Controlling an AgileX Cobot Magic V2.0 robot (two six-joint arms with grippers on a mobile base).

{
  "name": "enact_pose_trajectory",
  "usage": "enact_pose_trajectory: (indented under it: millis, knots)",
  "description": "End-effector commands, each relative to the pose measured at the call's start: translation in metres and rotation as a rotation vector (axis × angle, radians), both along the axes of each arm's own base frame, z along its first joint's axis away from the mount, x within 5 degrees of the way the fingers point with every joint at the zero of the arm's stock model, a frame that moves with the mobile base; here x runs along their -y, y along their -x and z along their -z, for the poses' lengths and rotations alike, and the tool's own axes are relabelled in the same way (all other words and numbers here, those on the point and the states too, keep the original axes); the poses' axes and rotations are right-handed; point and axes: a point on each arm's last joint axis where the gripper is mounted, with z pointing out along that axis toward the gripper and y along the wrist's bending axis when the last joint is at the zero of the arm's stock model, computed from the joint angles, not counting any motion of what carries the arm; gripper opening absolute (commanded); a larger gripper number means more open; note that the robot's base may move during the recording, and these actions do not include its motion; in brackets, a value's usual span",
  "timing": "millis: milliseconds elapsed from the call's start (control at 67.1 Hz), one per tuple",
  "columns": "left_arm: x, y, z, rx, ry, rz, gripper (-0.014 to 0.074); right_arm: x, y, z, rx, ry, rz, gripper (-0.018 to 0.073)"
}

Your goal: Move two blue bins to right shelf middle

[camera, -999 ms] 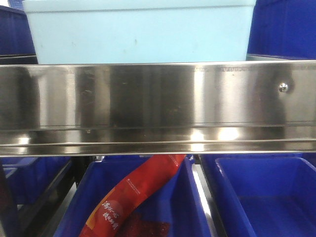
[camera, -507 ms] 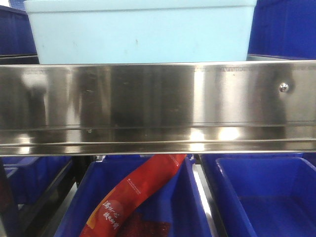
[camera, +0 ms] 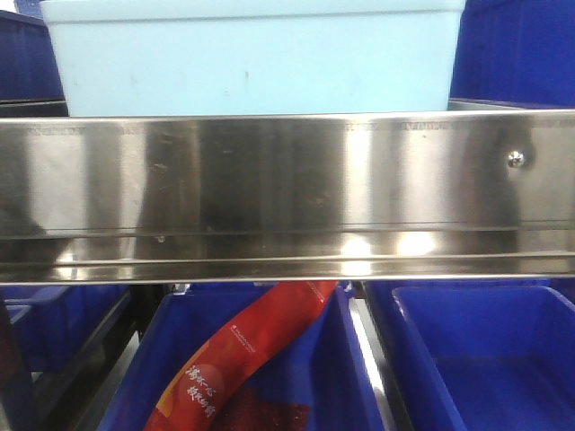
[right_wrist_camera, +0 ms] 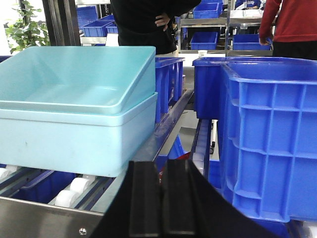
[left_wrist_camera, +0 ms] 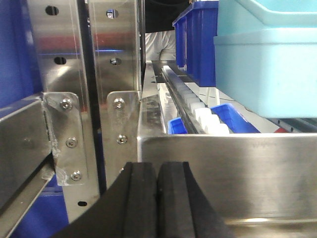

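In the front-facing view no end effector shows; a stainless shelf rail [camera: 287, 193] fills the middle, the light blue bin [camera: 256, 58] sits on the level above it, and dark blue bins [camera: 485, 355] lie below, one holding a red snack packet [camera: 243, 355]. In the left wrist view the left end effector [left_wrist_camera: 157, 198] has its black pads pressed together on nothing, with the steel rail edge just ahead and the nested light blue bins [left_wrist_camera: 267, 64] up and to its right, well apart. In the right wrist view the right end effector [right_wrist_camera: 161, 198] is likewise pressed together and empty, the nested pair [right_wrist_camera: 74, 109] ahead to its left on the rollers and a dark blue crate [right_wrist_camera: 267, 134] close on its right. To grasp well, I judge each end effector should spread first, rise clear of the rail, and take opposite rims together so the stack lifts level.
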Motion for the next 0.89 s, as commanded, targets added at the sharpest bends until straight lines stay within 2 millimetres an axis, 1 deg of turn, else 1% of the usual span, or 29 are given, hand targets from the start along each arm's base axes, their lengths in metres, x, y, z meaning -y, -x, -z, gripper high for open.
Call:
enact_pose_trajectory:
  millis: [0, 760, 879]
  knots:
    - [0.0, 0.0005, -0.0029, 0.032, 0.012, -0.001, -0.0111, 0.0007, 0.0007, -0.0021, 0.031, 0.006, 0.008, -0.0162]
    - [0.0, 0.0005, -0.0029, 0.032, 0.012, -0.001, -0.0111, 0.0007, 0.0007, -0.0021, 0.031, 0.006, 0.008, -0.0162]
    - [0.0, 0.0005, -0.0029, 0.032, 0.012, -0.001, -0.0111, 0.0023, -0.0004, -0.0005, 0.031, 0.033, 0.046, -0.0162]
